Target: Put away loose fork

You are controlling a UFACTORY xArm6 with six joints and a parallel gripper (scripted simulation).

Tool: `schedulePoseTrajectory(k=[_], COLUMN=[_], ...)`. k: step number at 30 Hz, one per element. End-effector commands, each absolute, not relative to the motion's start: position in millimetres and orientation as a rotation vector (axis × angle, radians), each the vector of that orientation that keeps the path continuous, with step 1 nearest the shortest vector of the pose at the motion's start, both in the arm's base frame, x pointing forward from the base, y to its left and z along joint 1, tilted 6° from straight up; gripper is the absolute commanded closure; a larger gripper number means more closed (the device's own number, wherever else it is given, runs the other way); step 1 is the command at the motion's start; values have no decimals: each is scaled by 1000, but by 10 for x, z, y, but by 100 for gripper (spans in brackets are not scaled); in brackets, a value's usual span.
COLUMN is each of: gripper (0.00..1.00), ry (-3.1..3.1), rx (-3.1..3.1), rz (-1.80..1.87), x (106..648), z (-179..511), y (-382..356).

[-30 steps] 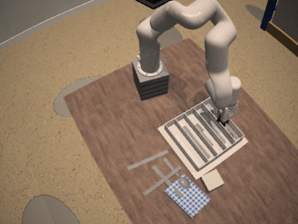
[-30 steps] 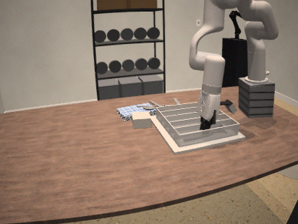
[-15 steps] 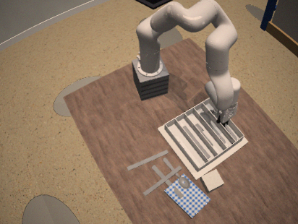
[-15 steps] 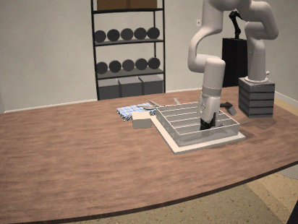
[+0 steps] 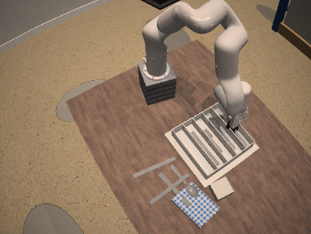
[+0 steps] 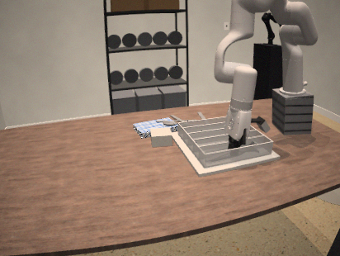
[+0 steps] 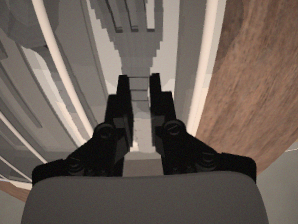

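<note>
My gripper (image 7: 140, 90) is shut on the handle of the loose fork (image 7: 136, 30), whose tines point away from me in the wrist view. The gripper (image 5: 232, 127) is down inside the rightmost slot of the grey cutlery tray (image 5: 210, 140), and it also shows low in the tray in the exterior view (image 6: 236, 142). The fork lies along that slot. I cannot tell whether the held fork rests on the slot floor.
Other slots hold grey cutlery (image 5: 205, 145). On the counter in front of the tray lie several loose grey pieces (image 5: 164, 181), a spoon (image 5: 192, 190) on a blue checked cloth (image 5: 195, 204), and a beige block (image 5: 221, 189). The arm's base (image 5: 156, 81) stands behind.
</note>
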State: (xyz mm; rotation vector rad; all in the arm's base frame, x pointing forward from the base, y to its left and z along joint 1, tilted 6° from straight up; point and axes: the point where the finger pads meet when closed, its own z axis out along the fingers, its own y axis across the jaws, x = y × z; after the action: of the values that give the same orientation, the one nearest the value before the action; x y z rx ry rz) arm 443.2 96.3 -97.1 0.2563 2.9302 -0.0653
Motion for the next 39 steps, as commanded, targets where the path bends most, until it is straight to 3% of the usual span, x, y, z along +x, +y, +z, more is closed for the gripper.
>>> schedulePoseTrajectory(k=[1, 8, 9, 39], gripper=[97, 97, 76, 76], ry=[2927, 2927, 2927, 2927], rx=[256, 256, 256, 256], rz=[-64, -64, -64, -64], x=[4445, 4445, 4445, 4445], z=[-960, -960, -960, -960], y=[966, 966, 966, 966])
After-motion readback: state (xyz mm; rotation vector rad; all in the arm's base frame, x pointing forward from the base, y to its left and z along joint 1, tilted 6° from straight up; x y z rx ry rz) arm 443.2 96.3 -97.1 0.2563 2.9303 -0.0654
